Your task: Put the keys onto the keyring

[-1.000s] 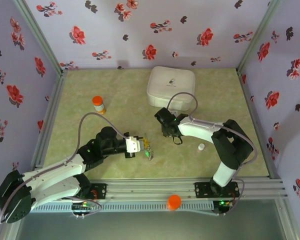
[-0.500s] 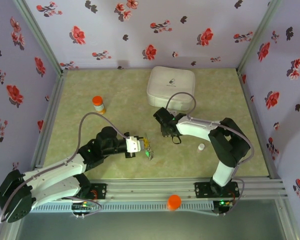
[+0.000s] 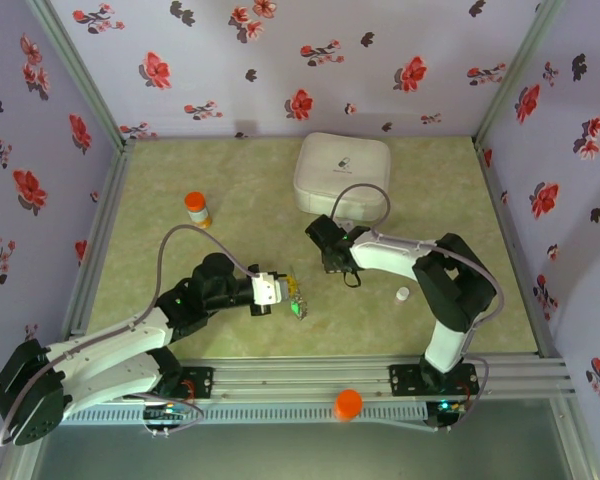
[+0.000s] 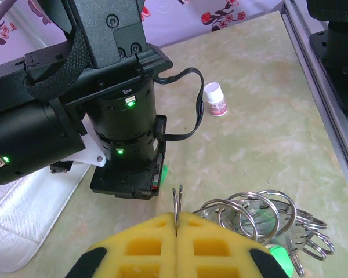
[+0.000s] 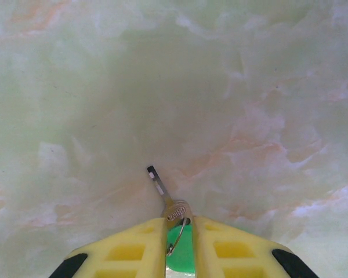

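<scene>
Floral purple walls close round a pale green marbled desk. Nearest the rail, the left jaws are pinched fully together. Their yellow pads clamp one thin wire loop of the keyring. That loop stands up just past the pad tips, and the bundle of silver rings spills off to the right of the jaws. I judge it is held this way to offer one ring edge-on and steady for threading. A green key head peeps out beneath the bundle; whether it is already on a ring I cannot tell.

Just beyond the left jaws, across a small gap, the right jaws point down at the desk. They stand narrow, with yellow pads parted on either side of the green-headed key. Its head sits back between the pads, and its silver shaft juts forward past the tips with a little ring dangling from it. Once gripped by the head, the key can be steered toward the waiting loop. Whether it is lifted or lies on the desk I cannot tell.

Farther out, a small white bottle stands well apart to the side of the right jaws. A white case lies behind them, and an orange-capped bottle sits well beyond the left jaws.
</scene>
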Action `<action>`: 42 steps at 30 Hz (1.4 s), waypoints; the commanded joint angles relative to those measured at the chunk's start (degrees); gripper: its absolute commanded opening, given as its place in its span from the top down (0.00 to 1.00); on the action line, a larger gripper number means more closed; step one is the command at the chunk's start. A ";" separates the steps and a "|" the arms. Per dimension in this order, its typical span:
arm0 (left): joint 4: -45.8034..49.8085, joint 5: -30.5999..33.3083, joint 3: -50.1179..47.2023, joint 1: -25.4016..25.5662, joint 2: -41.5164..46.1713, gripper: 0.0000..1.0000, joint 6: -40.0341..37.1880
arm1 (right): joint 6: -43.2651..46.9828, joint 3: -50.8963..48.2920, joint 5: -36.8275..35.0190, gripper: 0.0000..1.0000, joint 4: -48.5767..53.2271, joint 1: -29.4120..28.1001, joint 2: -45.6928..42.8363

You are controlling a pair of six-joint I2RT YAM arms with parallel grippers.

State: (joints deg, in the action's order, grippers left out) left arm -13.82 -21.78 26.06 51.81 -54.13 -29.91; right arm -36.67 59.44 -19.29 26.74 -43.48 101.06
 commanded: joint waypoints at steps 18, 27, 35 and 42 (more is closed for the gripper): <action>-3.40 0.10 0.39 0.25 -1.03 1.00 0.22 | -0.74 1.26 -0.21 0.81 1.27 0.07 -0.19; -3.75 0.07 0.41 0.32 -1.09 1.00 0.20 | -0.82 0.86 2.32 0.82 1.74 -0.37 -0.61; -3.31 0.07 0.39 0.33 -0.82 1.00 0.25 | -0.70 1.03 1.89 0.86 2.08 -0.41 -0.54; -3.28 0.07 0.48 0.31 -0.92 1.00 0.12 | -0.50 1.35 2.06 0.94 2.48 -0.46 -0.63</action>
State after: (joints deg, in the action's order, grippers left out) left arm -14.57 -21.61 26.06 51.81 -55.20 -29.91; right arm -36.58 59.57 -17.30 27.53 -43.55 101.25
